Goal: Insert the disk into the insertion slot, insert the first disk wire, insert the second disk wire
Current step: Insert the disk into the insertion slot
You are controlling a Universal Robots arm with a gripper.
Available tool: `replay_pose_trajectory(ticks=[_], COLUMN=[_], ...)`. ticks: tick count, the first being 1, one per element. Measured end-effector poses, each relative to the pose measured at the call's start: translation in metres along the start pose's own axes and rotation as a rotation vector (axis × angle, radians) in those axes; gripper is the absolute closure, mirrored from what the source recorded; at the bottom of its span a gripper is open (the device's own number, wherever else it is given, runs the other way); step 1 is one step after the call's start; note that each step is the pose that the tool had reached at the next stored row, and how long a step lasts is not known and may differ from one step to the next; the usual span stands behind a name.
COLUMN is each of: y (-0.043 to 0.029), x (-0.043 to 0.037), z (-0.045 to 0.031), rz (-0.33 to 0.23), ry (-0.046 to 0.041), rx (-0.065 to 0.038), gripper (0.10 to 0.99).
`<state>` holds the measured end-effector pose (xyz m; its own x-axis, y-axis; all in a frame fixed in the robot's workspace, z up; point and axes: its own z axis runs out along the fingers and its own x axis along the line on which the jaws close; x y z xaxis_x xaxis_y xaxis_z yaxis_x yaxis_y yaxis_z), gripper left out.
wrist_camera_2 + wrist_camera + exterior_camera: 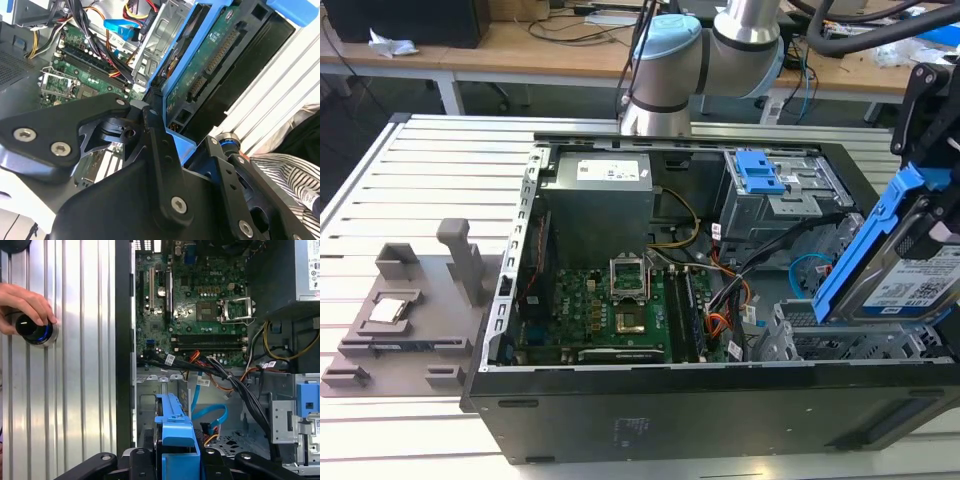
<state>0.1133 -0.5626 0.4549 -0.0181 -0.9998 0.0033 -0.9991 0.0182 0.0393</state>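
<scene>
Disk (920, 290) hangs gripped in the pincer (177, 460), clamped by its blue plastic carrier (865, 250) and tilted just above the insertion slot (830, 345) at the exterior view's right. It looks rigid, fairly heavy and shock-sensitive, silver face smooth, green circuit board (210, 62) bare, so the carrier's rails seem the safe hold. Beyond: perforated sheet-metal bays, tangled cables (235, 385), open black case (670, 420), ribbed aluminium bench (410, 180)

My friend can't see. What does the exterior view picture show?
The robot's hand holds the disk, silver in a blue frame, tilted over the insertion slot at the exterior view's right, inside an open computer case.
</scene>
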Motion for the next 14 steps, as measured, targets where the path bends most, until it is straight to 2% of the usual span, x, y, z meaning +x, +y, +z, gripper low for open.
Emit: replay_pose_trajectory(ticks=[5, 11, 14], y=[-0.0001, -0.0004, 0.0066], x=[0.0, -0.0002, -0.008], z=[0.0034, 0.0114, 0.0122], rz=[0.0, 0.0, 0.0], ry=[0.0, -0.0001, 0.0], rx=[0.0, 0.0, 0.0], gripper=[0.718, 0.718, 0.718])
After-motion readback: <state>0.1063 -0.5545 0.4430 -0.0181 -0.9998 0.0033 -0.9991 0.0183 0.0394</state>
